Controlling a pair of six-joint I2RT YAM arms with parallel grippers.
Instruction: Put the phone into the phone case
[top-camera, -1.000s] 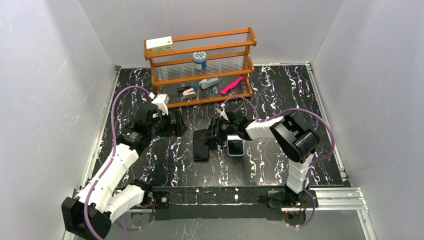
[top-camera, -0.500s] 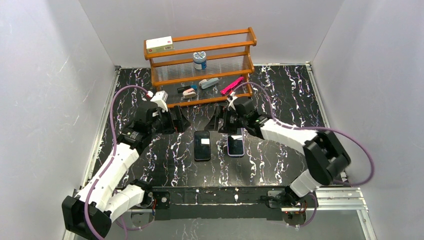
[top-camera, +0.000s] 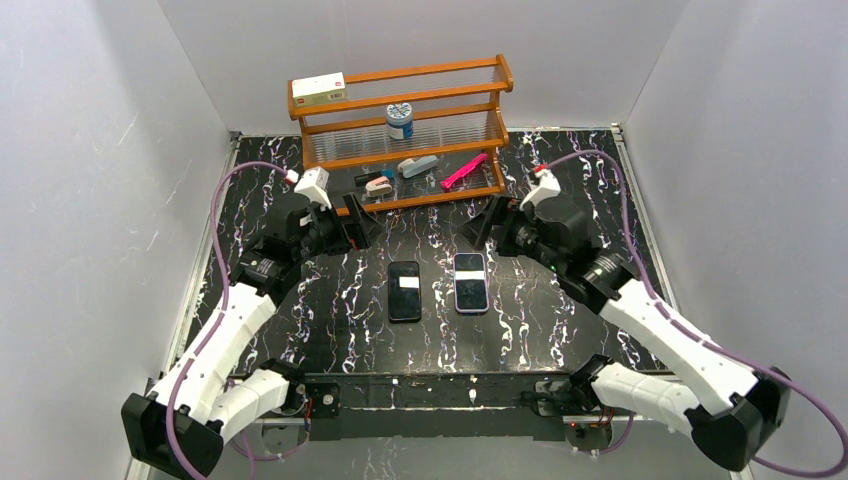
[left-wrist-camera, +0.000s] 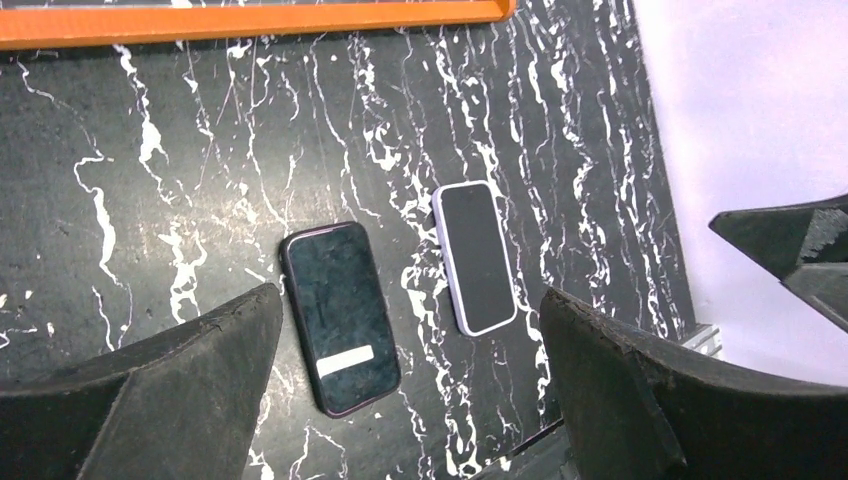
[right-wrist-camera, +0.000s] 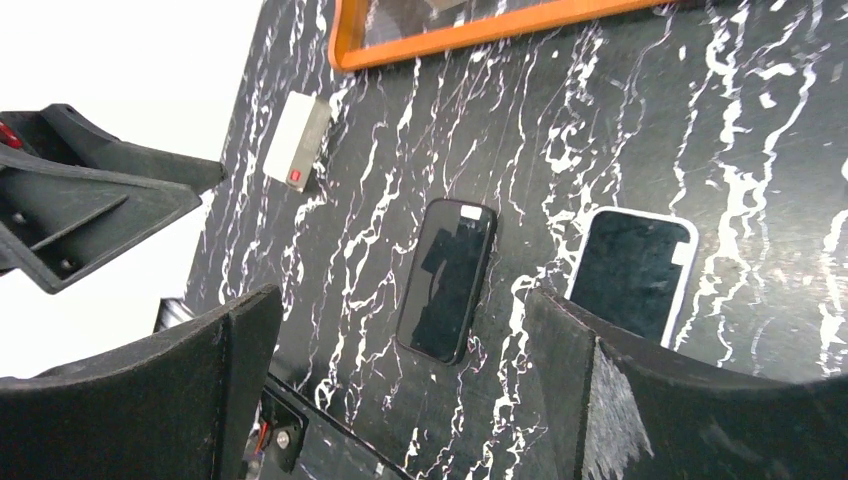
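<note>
The phone (top-camera: 470, 283), glossy dark with a pale rim, lies flat on the black marbled table (top-camera: 560, 310). Just left of it, a small gap apart, lies a glossy black phone with a white reflection. My left gripper (top-camera: 357, 222) hovers open, up and left of the black phone. My right gripper (top-camera: 487, 226) hovers open, up and right of the pale-rimmed phone. The left wrist view shows both phones between the wide fingers of the left gripper (left-wrist-camera: 407, 297). The right wrist view shows both phones below the empty right gripper (right-wrist-camera: 402, 298).
An orange wooden rack (top-camera: 400, 130) stands at the back of the table with a white box, a blue-lidded jar, a pink item and small objects on its shelves. Grey walls close in the left, right and back sides. A metal rail (top-camera: 660, 385) runs along the near edge.
My right gripper has opened and pulled back up and to the right, away from both phones. The pale-rimmed phone stays flat on the table beside the black one. The left arm has barely shifted.
</note>
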